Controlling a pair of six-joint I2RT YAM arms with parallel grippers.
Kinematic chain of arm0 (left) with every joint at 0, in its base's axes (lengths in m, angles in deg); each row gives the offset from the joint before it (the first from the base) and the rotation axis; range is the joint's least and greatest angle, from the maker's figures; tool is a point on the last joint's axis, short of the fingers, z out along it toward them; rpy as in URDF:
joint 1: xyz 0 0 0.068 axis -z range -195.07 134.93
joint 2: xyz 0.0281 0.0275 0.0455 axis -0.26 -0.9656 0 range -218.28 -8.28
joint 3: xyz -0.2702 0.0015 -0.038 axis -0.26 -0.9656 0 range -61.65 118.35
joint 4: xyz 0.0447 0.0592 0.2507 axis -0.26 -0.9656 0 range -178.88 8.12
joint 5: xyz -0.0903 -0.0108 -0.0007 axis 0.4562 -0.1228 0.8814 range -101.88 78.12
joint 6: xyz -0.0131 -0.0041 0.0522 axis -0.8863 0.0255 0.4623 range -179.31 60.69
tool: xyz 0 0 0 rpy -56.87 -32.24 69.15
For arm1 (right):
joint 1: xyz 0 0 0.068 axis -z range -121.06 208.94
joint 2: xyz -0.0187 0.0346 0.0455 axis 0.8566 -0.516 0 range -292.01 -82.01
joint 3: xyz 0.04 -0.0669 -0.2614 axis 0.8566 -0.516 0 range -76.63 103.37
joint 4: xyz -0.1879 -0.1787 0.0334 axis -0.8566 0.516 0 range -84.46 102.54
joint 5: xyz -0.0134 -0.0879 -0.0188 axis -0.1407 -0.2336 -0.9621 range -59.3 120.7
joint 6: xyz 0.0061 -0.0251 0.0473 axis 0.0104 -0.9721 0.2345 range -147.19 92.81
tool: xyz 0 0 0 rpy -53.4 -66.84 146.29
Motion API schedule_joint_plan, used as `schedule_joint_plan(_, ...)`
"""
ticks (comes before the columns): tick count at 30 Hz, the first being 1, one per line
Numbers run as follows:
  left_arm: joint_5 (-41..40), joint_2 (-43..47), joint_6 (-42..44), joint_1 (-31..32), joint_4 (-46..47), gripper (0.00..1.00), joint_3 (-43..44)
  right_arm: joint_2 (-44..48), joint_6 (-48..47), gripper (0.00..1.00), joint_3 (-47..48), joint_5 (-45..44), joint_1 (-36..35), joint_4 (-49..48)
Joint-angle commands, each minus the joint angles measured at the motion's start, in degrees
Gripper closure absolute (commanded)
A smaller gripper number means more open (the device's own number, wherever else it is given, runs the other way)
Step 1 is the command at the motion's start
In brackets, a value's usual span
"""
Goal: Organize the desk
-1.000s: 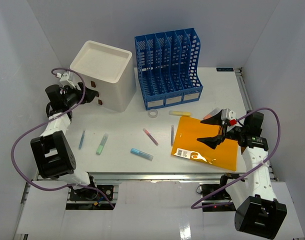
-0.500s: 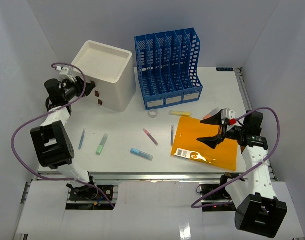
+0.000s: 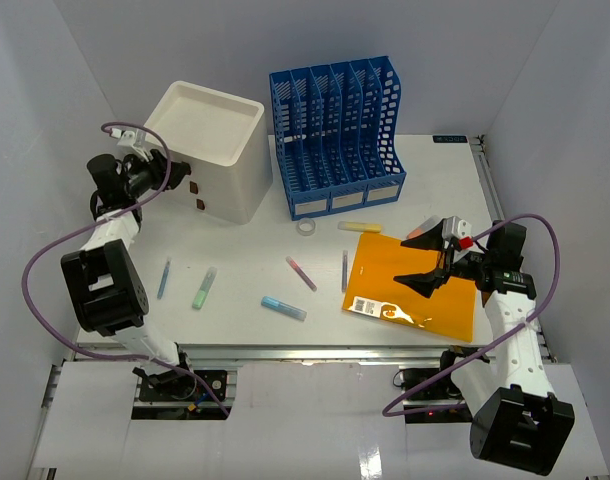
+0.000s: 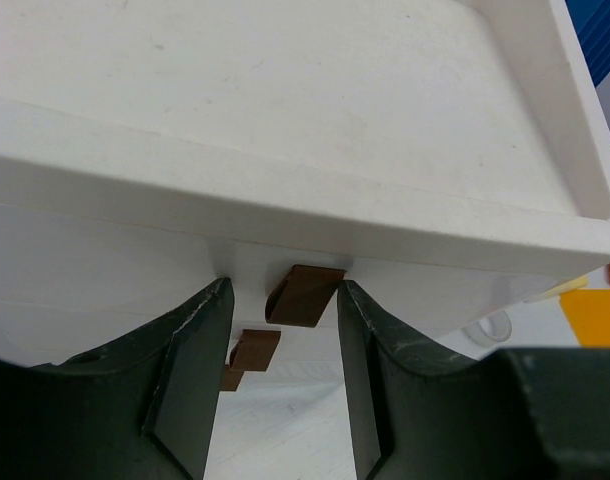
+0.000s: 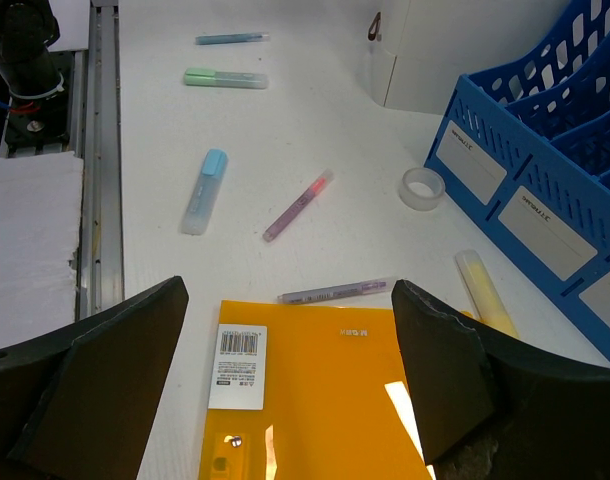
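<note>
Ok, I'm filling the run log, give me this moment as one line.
left gripper: open, straddling brown handle of drawer unit | right gripper: open, above orange folder | desk: cluttered

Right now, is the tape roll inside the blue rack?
No, the tape roll lies on the desk in front of the blue rack.

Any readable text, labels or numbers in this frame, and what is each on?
Nothing is legible.
Barcode sticker on the orange folder: digits too small.
Small print at the folder's top edge: blurred.
White labels on the blue rack: print too small.
</note>
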Motion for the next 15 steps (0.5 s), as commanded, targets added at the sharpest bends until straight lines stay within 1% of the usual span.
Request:
schedule_joint_plan(1,0.4,-1.5,-0.1,0.2,0.9,0.46,2.1,-0.3,-1.0,0.11,-0.1,1.3,0.1,-0.2)
schedule_joint_plan(9,1.7,-2.5,-1.5,0.4,0.9,0.67,3.1,-1.0,-0.9,0.11,-0.1,0.9,0.1,-0.2)
schedule_joint_plan(11,1.5,-1.9,-1.5,0.4,1.1,0.75,2.5,-1.0,-1.0,0.11,-0.1,0.8,0.1,-0.2)
schedule_joint_plan(13,1.5,-1.2,-1.6,0.4,1.8,0.79,1.6,-1.1,-1.0,0.11,-0.1,0.8,0.1,-0.2)
schedule_joint_plan(15,1.4,-0.1,-1.9,0.4,2.6,0.86,0.7,-1.1,-1.0,0.11,-0.1,0.8,0.1,-0.2)
